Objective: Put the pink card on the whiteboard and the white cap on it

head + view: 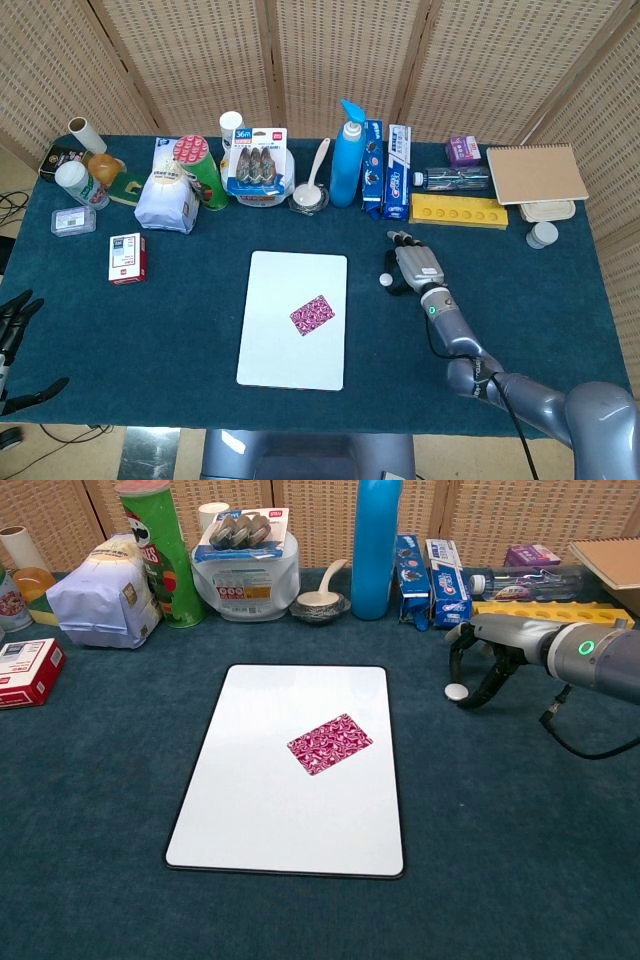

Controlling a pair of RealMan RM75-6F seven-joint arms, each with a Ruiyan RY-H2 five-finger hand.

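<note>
From the head view, the pink card lies on the whiteboard; the white cap sits on the tabletop beside the right hand. The left hand hangs off the tabletop's edge, fingers spread. In the chest view, the right hand's fingertips close on the cap.

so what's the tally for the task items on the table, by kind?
Flat white rectangular whiteboard: 1
Pink patterned card: 1
Small round white cap: 1
Total: 3
</note>
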